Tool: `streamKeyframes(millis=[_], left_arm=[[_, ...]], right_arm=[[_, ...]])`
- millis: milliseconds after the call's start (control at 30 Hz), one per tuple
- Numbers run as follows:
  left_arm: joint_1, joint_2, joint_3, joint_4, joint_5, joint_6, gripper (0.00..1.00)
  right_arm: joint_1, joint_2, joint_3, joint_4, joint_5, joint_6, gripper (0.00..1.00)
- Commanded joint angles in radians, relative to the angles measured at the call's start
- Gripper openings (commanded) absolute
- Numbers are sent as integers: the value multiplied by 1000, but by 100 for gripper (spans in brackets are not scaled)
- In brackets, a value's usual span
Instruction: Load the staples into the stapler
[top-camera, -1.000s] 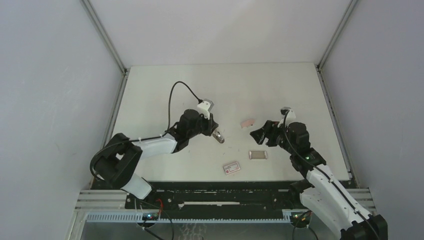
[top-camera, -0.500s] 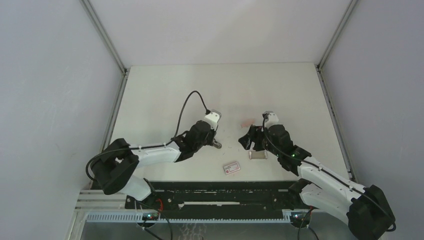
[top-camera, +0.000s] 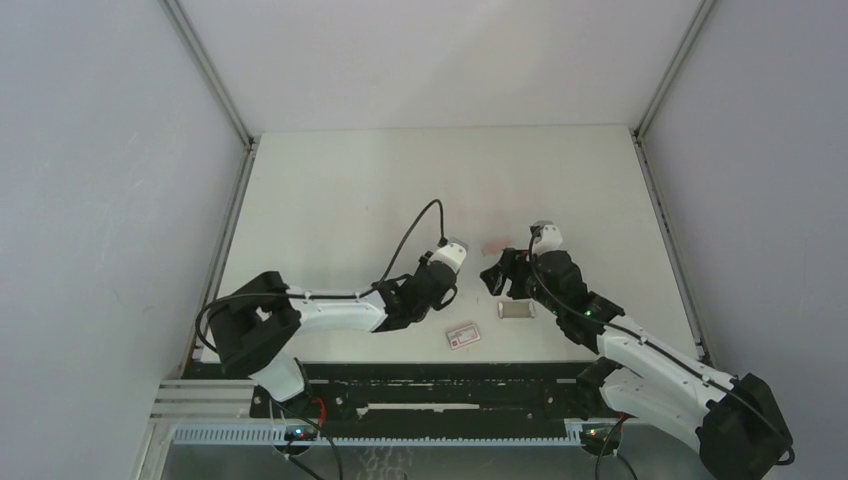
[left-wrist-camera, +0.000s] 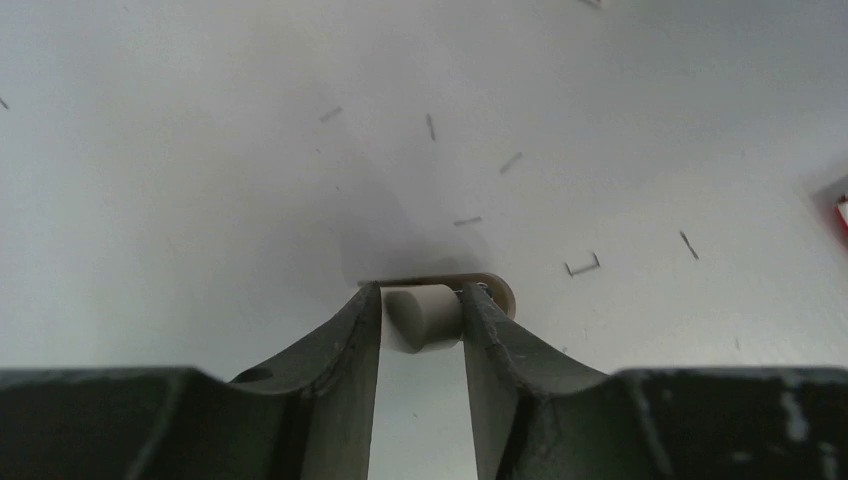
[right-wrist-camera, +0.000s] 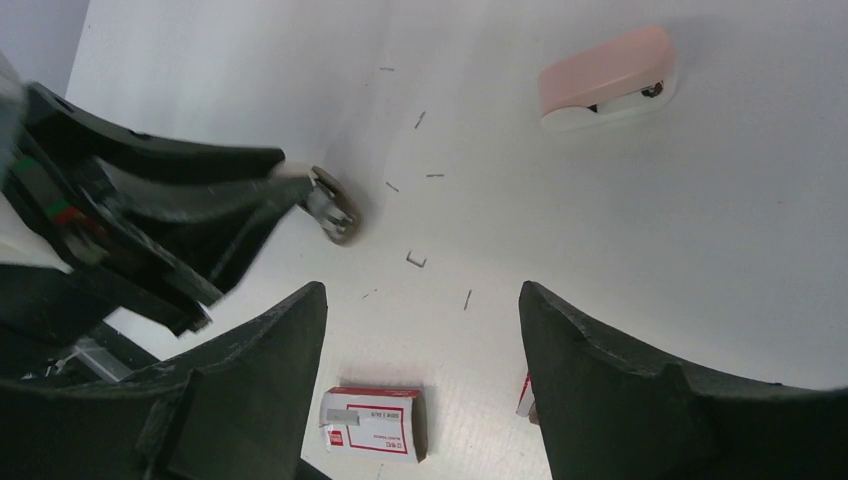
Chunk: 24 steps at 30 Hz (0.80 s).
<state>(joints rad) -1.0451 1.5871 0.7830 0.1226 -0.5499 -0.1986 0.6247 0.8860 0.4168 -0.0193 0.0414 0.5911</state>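
Beige stub (left-wrist-camera: 425, 316) sits in our left claw (left-wrist-camera: 420, 300), clamped or loosed we cannot tell; right claw (top-camera: 495, 280) gapes empty, stapler (top-camera: 493, 245) at its twelve o'clock, staples (top-camera: 516, 309) at five, unloaded, so we reckon pinching them squarely comes next.

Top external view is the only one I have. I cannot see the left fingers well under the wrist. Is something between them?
Observer: Yes. In the left wrist view a small pale cylinder sits between the left fingers; whether they press it, I cannot tell.
Operator: And the other arm?
Observer: In the right wrist view the right fingers stand wide apart, with nothing between them.
Operator: Is the surface clean there?
Observer: No. Loose staples lie scattered on the table near the cylinder.
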Motion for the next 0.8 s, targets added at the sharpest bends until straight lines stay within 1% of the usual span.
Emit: streamKeyframes(millis=[0, 133, 300, 400, 433, 500, 600, 667, 767], left_arm=[[-31, 6, 40, -93, 22, -67, 42], [-31, -31, 29, -90, 92, -103, 52], [-29, -135, 12, -93, 142, -102, 66], [-9, -179, 10, -91, 238, -68, 73], [12, -183, 10, -90, 276, -61, 75], [60, -171, 10, -80, 400, -47, 77], [132, -126, 30, -65, 534, -46, 77], [174, -84, 51, -69, 570, -69, 77], [238, -43, 69, -59, 661, -100, 76]], right_arm=[[9, -39, -7, 4, 34, 13, 70], [9, -63, -6, -13, 47, 8, 70], [7, -102, -6, -38, 47, -3, 70], [-1, -133, -6, -57, 44, -11, 70], [-5, -143, -6, -65, 44, -14, 70], [-11, -160, -6, -80, 42, -19, 70], [-18, -175, -8, -99, 42, -23, 70], [-20, -183, -9, -106, 39, -23, 70], [-20, -196, -15, -113, 29, -21, 70]])
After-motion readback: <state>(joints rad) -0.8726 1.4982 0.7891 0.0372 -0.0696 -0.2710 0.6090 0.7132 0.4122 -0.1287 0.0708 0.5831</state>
